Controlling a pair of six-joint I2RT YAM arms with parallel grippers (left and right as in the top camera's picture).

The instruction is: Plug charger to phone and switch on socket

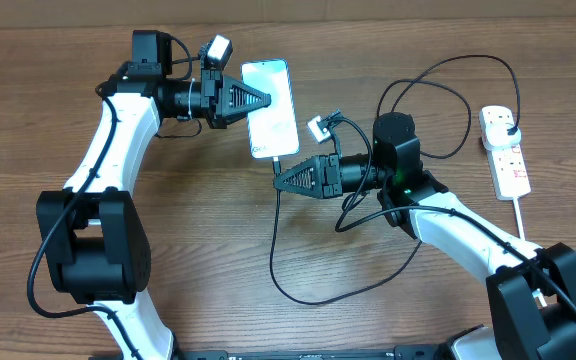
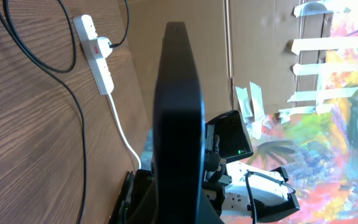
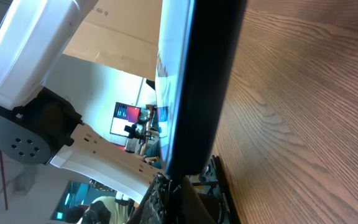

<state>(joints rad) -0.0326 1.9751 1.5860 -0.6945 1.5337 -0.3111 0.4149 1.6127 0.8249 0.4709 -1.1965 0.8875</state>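
Phone (image 1: 280,118), screen up at mid-worktop (image 1: 218,250), is clamped by its side in the left tool (image 1: 265,100). The right tool (image 1: 279,180) pinches the charger (image 1: 273,262) at the phone's lower end, apparently plugged or nearly. The plug head (image 1: 509,127) sits in the socket (image 1: 509,168); switching on seems left.

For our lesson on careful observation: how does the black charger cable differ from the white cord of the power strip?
Colour: the charger is black, while the white cord is white.
Thickness: the charger is thin, and the white cord is clearly thicker.
Path: the charger loops widely over the table, while the white cord runs almost straight away from the socket.
Shared: both join the socket, the charger by its plug head.
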